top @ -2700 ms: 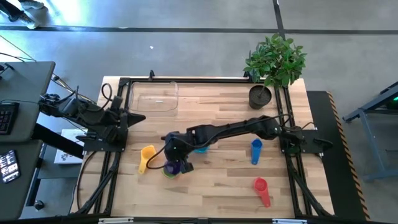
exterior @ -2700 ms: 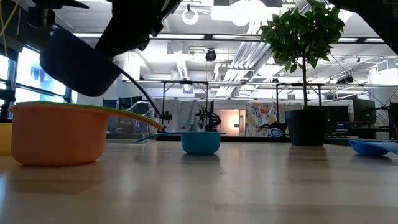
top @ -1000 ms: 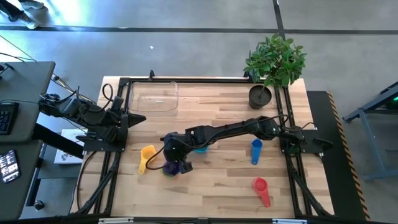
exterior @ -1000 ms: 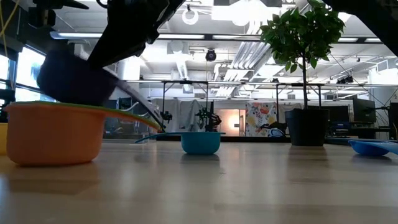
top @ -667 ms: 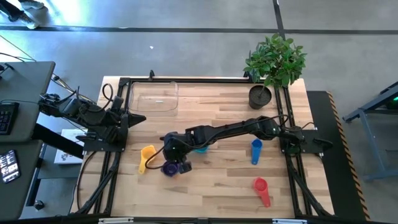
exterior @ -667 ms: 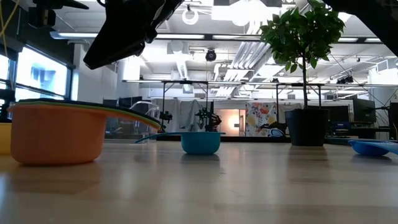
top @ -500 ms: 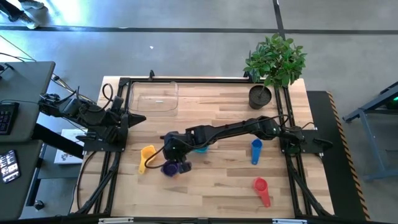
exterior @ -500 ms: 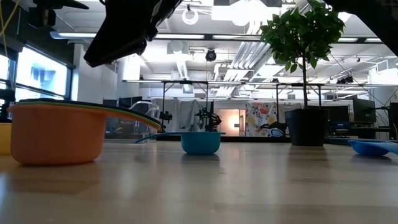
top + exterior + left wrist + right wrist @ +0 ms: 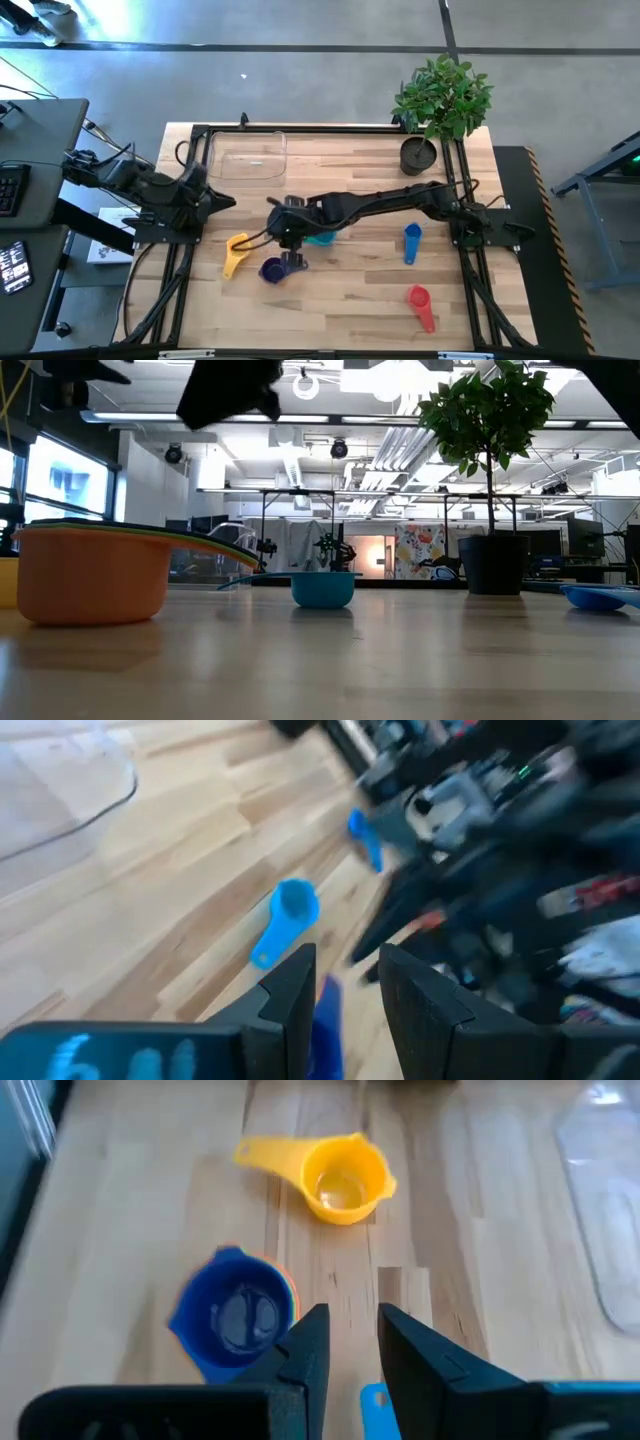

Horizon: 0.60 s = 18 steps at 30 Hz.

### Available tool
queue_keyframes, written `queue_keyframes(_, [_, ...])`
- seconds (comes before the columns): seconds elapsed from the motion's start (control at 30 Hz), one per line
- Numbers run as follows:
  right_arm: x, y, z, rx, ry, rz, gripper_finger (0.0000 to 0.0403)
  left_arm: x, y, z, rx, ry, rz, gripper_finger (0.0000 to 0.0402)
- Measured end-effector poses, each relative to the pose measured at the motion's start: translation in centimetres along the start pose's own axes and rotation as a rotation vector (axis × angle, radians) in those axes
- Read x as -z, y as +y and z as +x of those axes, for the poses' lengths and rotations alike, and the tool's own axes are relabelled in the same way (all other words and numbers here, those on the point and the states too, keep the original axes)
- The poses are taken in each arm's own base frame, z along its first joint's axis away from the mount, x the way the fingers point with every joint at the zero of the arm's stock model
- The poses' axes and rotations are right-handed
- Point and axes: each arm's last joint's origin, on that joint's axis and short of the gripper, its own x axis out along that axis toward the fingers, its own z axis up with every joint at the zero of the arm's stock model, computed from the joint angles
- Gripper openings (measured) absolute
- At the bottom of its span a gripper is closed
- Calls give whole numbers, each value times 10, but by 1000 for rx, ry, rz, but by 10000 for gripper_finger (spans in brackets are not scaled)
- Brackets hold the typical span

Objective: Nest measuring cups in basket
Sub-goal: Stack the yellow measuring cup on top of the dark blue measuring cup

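Our right tool (image 9: 291, 240) hovers empty, jaws a little apart, above the nested stack topped by the dark blue cup (image 9: 240, 1312). Next we should take the yellow cup (image 9: 340, 1177) by its handle. The basket (image 9: 247, 156) waits well apart; the left tool (image 9: 215, 199), slightly parted, holds nothing.

A pale wooden tabletop (image 9: 340, 290) stands on grey concrete floor (image 9: 300, 90); a potted plant (image 9: 440, 100) at its far right corner, ceiling lamps (image 9: 400, 380) and a window (image 9: 60, 490) beyond
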Motion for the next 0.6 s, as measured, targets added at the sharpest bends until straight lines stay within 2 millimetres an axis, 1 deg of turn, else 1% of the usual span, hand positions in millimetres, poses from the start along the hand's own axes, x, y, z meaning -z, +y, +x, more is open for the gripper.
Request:
queue_keyframes(0.2, [-12,-2,-37,18,-78,167,81,9,4,10,-111,114,22,101])
queue_keyframes(0.43, [-18,-3,-66,6,-121,275,81,15,4,22,-205,183,25,101])
queue_keyframes(0.6, [-19,-3,-77,-1,-131,318,81,20,3,30,-267,228,71,101])
